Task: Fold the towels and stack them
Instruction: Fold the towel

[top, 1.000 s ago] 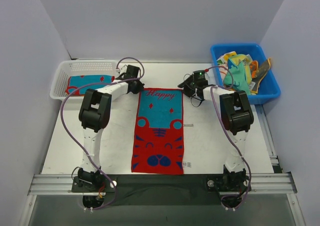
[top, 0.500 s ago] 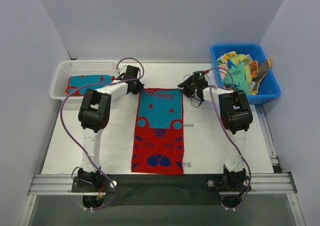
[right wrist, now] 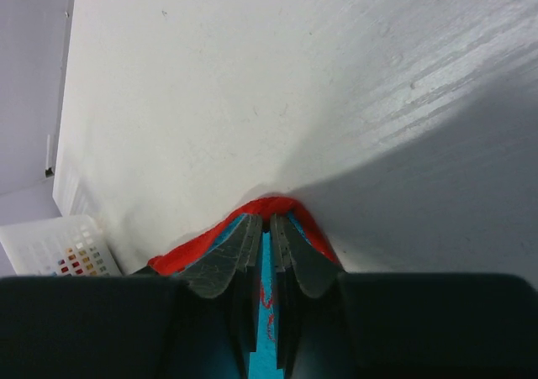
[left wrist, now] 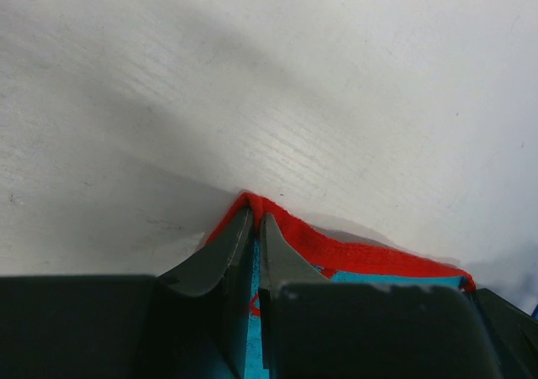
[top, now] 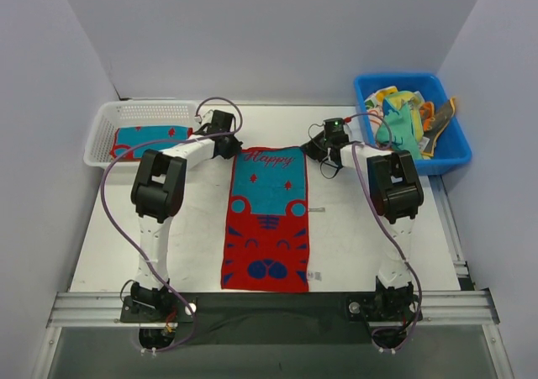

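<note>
A red-and-blue towel (top: 267, 219) printed "Happy" lies spread flat on the table between the arms. My left gripper (top: 233, 149) is at its far left corner. In the left wrist view its jaws (left wrist: 255, 217) are shut on the bunched red hem (left wrist: 353, 251). My right gripper (top: 308, 151) is at the far right corner. In the right wrist view its jaws (right wrist: 269, 221) pinch the raised red hem (right wrist: 202, 243), with blue cloth showing between the fingers. A second red-and-blue towel (top: 141, 137) lies folded in the white basket. Several crumpled towels (top: 405, 118) fill the blue bin.
The white mesh basket (top: 139, 110) stands at the far left of the table and shows in the right wrist view as the basket corner (right wrist: 50, 244). The blue plastic bin (top: 450, 148) sits at the far right. Grey walls close in the table on three sides.
My right gripper's jaws have closed on the towel's far right corner. The left gripper keeps its hold on the far left corner, and the towel has not shifted.
</note>
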`<act>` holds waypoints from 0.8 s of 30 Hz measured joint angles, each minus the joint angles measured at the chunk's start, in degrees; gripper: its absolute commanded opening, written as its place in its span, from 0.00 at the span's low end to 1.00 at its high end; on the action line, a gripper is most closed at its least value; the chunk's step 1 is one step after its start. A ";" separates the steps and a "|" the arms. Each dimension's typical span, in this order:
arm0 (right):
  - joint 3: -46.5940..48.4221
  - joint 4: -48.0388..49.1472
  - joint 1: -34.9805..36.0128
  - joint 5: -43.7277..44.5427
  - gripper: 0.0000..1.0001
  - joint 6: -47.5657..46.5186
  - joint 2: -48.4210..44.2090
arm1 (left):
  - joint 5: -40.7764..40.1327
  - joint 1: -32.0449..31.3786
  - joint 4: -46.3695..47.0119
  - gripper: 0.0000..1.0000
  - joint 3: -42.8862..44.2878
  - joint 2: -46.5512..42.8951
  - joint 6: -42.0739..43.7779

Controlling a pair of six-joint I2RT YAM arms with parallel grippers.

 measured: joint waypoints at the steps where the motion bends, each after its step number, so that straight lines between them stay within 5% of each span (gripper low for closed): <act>1: 0.26 -0.11 0.00 -0.02 0.04 -0.09 0.09 | 0.00 0.00 0.02 0.00 -0.09 -0.07 0.17; 24: 1.77 -1.25 -1.49 -1.14 0.00 -4.96 -0.26 | 0.15 0.39 0.24 0.00 -2.16 -4.04 3.74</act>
